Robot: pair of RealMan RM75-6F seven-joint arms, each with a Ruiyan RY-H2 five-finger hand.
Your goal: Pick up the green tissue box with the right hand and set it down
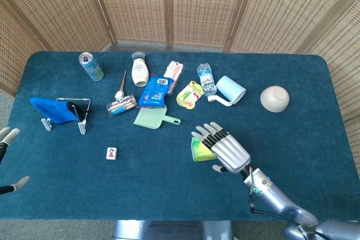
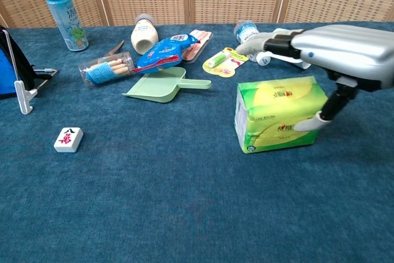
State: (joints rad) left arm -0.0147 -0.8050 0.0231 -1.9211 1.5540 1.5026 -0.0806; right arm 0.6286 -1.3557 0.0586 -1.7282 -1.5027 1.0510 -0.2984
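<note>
table point(image 1: 67, 195): blue cloth, bears everything.
right hand point(image 1: 224, 149): spread flat over the green tissue box, fingers apart, gripping nothing; thumb tip is clear of the box's near face.
green tissue box point(image 2: 278, 120): rests flat on the table, upright, in front of the dustpan and well apart from it.
handling: likely light, soft-sided, slick wrapper; best clasped across the two long faces, gently.
dustpan point(image 2: 161, 86): landmark, pale green.
left hand point(image 1: 8, 160): at the table's edge, far from the dustpan, fingers apart, empty.
</note>
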